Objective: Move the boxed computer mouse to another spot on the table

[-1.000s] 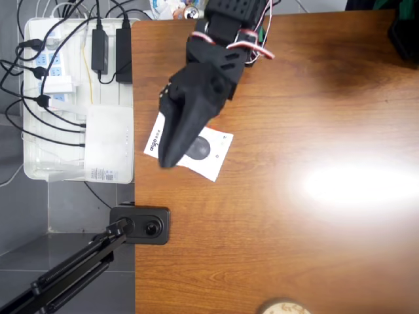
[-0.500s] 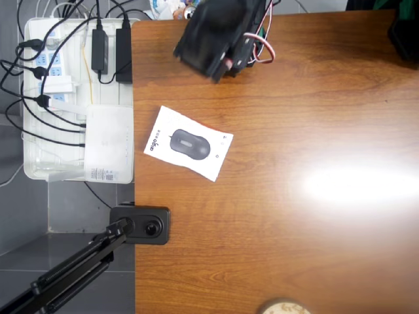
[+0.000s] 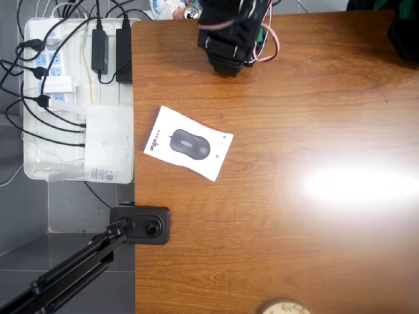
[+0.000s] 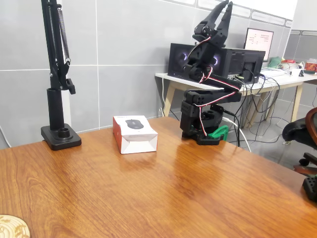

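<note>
The boxed computer mouse (image 3: pixel 188 142) lies flat on the brown table (image 3: pixel 314 248), near its left edge in the overhead view, white with a black mouse picture. In the fixed view the box (image 4: pixel 134 133) shows its orange-red side. The black arm (image 3: pixel 230 33) is folded back at the table's far edge, well away from the box. My gripper (image 4: pixel 224 7) points straight up, high above the arm's base, its fingertips a little apart with nothing between them.
A white tray (image 3: pixel 39 167) with power strips, cables and a white router (image 3: pixel 108 140) sits left of the table. A black stand base (image 3: pixel 141 224) (image 4: pixel 60 136) is clamped at the left edge. A round tan disc (image 3: pixel 283 306) lies at the near edge.
The arm was stretched out over the box one second ago. It has lifted off and folded back to its base, leaving the box where it lay.
</note>
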You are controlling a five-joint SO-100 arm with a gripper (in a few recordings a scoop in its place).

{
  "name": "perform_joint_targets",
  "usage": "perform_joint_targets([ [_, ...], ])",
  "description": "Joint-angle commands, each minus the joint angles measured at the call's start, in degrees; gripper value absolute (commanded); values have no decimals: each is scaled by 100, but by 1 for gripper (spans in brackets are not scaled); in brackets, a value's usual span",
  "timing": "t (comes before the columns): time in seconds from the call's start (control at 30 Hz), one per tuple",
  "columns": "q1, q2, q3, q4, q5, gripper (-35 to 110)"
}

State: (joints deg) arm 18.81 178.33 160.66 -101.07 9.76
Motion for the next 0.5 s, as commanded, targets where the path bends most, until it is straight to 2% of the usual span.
perform_joint_targets([
  [0.0,0,-26,-18,-26,0,0],
  [0.2,53,-26,-18,-26,773,0],
  [0.47,53,-26,-18,-26,888,0],
])
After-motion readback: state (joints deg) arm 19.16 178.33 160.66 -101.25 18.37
